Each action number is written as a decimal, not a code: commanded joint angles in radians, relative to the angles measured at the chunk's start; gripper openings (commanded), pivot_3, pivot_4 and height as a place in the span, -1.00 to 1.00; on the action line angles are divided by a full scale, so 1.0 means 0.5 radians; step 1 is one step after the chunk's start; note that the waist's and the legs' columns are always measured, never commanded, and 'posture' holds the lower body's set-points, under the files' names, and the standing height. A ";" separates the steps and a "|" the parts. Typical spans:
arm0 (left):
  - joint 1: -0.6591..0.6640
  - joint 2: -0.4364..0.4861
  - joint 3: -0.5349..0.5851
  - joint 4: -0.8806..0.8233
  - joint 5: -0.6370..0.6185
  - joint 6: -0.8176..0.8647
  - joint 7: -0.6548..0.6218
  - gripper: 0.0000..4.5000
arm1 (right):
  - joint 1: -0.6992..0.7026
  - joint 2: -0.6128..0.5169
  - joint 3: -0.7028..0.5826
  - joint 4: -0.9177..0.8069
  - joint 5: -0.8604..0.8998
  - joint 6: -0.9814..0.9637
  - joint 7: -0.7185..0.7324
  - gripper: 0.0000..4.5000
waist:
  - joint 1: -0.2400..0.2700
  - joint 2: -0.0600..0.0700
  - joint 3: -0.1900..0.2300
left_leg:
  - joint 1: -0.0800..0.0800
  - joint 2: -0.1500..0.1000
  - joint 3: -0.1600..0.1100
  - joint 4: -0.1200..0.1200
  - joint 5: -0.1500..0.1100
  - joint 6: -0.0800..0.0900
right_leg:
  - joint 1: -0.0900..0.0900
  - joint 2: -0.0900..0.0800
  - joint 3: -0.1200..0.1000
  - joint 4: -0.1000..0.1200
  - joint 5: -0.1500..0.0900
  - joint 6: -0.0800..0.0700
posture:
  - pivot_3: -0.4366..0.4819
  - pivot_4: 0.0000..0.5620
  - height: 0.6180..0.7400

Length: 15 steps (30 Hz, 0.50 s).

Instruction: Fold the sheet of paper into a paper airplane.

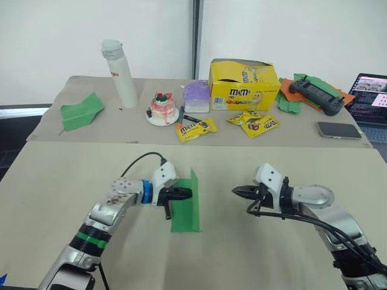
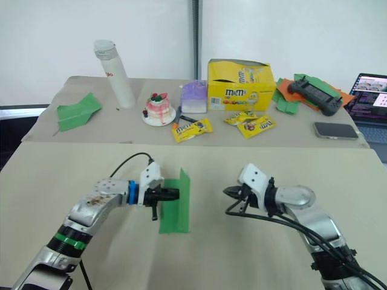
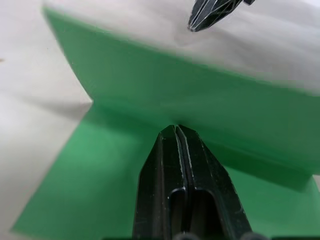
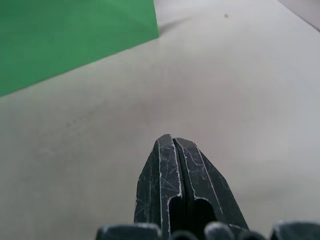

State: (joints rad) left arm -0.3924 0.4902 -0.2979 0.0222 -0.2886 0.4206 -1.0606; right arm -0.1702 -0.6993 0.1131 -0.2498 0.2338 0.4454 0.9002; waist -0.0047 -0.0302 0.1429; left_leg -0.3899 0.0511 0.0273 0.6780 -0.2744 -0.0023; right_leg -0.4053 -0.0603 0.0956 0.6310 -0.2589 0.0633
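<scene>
From my head, my left claw (image 1: 185, 193), clenched, presses its tip at the sheet of paper (image 1: 186, 206), whose far half stands upright beyond it; I judge the first lengthwise fold is in hand, and next that flap must be pushed flat. My left wrist shows the fingertips meeting at the crease, contact hard to confirm. My right claw (image 4: 172, 145), clenched and empty, hangs over bare counter (image 4: 240, 80).

A plain white wall (image 1: 290, 30) stands at twelve o'clock, split by a grey vertical strip (image 1: 196, 36); beige surface (image 1: 60, 181) below, evenly lit.
</scene>
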 commanded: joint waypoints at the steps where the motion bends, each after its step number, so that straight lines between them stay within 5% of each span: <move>1: -0.091 -0.112 -0.126 0.121 0.097 -0.061 -0.018 -0.99 | 0.087 -0.037 -0.080 -0.145 -0.014 0.056 -0.086 -1.00 | 0.015 0.000 0.000 | 0.000 0.000 0.000 0.001 0.000 0.000 | 0.001 0.000 0.000 0.000 0.000 0.000 | -0.05 -0.47 1.00; 15: -0.119 -0.251 -0.204 0.257 0.206 -0.051 -0.003 -0.99 | 0.117 0.019 -0.056 -0.234 -0.041 0.330 -0.304 -1.00 | 0.030 0.001 -0.001 | 0.002 -0.001 -0.001 0.004 0.000 0.000 | 0.004 0.000 0.001 0.001 0.000 0.001 | -0.05 -0.47 1.00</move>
State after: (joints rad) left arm -0.4664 0.3703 -0.3743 0.1383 -0.2027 0.3840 -1.0645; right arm -0.1006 -0.6920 0.1139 -0.3585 0.2154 0.6012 0.7666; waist 0.0102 -0.0298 0.1426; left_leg -0.3889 0.0503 0.0269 0.6801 -0.2743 -0.0022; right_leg -0.4031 -0.0603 0.0962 0.6318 -0.2586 0.0637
